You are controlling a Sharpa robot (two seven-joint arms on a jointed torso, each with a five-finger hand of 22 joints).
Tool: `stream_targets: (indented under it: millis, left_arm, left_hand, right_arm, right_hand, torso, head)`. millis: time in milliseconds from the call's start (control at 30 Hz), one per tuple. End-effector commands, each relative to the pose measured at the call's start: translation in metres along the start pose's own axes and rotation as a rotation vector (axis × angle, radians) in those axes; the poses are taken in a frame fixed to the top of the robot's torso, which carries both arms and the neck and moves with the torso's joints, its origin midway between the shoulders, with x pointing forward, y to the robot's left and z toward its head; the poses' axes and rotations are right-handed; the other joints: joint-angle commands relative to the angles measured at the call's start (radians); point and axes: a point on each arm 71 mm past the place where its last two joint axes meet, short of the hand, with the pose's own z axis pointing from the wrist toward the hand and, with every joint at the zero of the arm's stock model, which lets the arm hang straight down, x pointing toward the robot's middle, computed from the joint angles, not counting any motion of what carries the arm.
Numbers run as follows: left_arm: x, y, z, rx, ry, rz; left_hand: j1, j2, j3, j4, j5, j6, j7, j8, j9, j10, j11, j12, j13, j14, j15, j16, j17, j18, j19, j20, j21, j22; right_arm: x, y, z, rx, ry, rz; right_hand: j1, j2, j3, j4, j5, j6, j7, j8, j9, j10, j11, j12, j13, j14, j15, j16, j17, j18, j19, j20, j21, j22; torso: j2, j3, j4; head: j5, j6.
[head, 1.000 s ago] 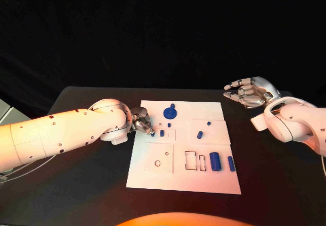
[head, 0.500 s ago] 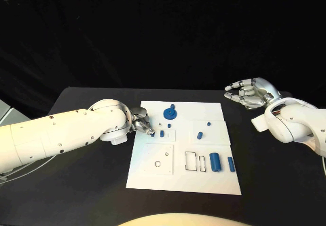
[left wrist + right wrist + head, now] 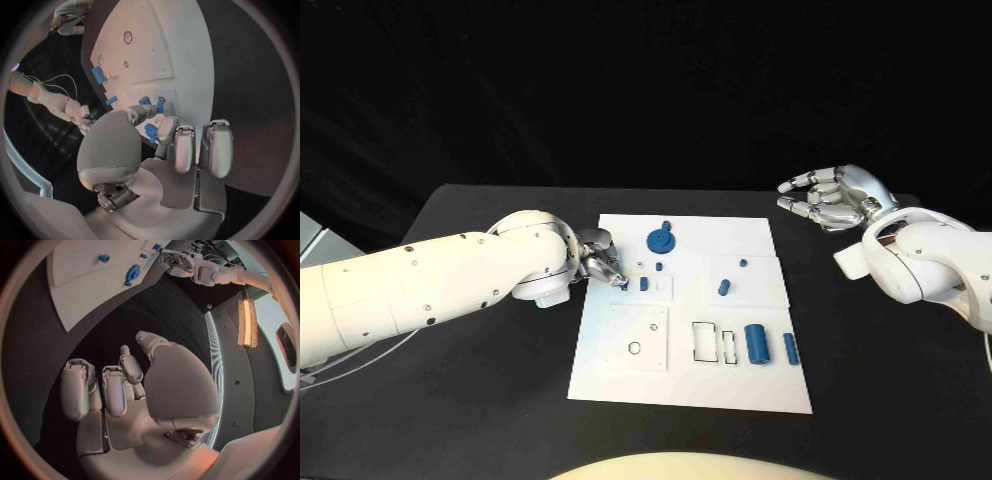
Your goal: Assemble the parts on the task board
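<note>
While our left hand (image 3: pixel 600 264) stays at the board's (image 3: pixel 689 385) left edge, fingertips pinching a small blue part (image 3: pixel 625 284), nothing's moved in 1 s, so insertion looks stalled. Right hand (image 3: pixel 831 197) idle, fingers loosely curled, holding nothing.

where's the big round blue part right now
In the head view the round blue part lies at the far edge of the task board, just right of the left hand.
</note>
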Motion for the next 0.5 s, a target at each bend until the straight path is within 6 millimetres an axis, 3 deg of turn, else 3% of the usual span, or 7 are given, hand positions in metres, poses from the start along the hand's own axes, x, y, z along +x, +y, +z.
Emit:
stream_targets:
  millis: [33, 500]
  left_arm:
    - [0.0043, -0.0006, 0.0008, 0.006, 0.038, -0.002]
    - [0.0054, 0.0, 0.0017, 0.017, 0.066, -0.015]
  left_hand:
    - [0.002, 0.006, 0.185, -0.189, 0.007, 0.01, -0.004, 0.003, 0.001, 0.008, 0.0, 0.005, 0.003, 0.106, -0.007, 0.003, 0.257, -0.005, 0.025, -0.007, 0.004, 0.129]
    - [0.002, 0.005, 0.186, -0.19, 0.008, 0.011, -0.005, 0.003, 0.001, 0.008, 0.0, 0.005, 0.003, 0.106, -0.007, 0.003, 0.257, -0.005, 0.026, -0.007, 0.004, 0.13]
  right_arm:
    - [0.0005, 0.0005, 0.0002, -0.015, 0.011, -0.001]
    - [-0.0006, -0.0007, 0.0006, -0.013, 0.007, -0.002]
  right_hand:
    - [0.001, 0.003, 0.0, 0.0, 0.003, -0.003, 0.001, -0.006, -0.001, 0.003, -0.002, -0.004, 0.002, 0.07, 0.007, -0.005, 0.129, 0.011, 0.041, 0.004, -0.003, 0.082]
    - [0.002, 0.003, 0.0, 0.0, 0.003, -0.003, 0.001, -0.006, -0.001, 0.004, -0.002, -0.004, 0.002, 0.071, 0.007, -0.005, 0.129, 0.011, 0.041, 0.004, -0.003, 0.082]
  torso:
    - [-0.001, 0.0, 0.0008]
    - [0.001, 0.0008, -0.0007]
  head:
    - [0.0, 0.0]
    - [0.001, 0.004]
